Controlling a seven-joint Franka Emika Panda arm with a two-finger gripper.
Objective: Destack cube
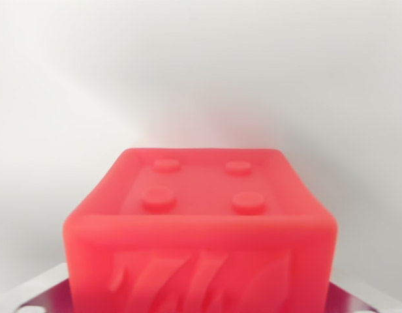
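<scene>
Red plastic cube, four studs on top, relief pattern on near face | fills lower centre of the wrist view, very close under the pincer, squarely aligned | grey metal edges flank its base, possibly pincer parts | pincer opening: cannot tell | lower cube and counter unseen; pale blurred backdrop.

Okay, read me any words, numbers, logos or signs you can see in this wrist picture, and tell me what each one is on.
No readable text: none.
The red cube bears raised relief on its near face that could be slanted strokes or a flame-like motif; it is cut off at the picture's bottom and too soft to read as letters.
Its top face shows four round studs, not characters.
</scene>
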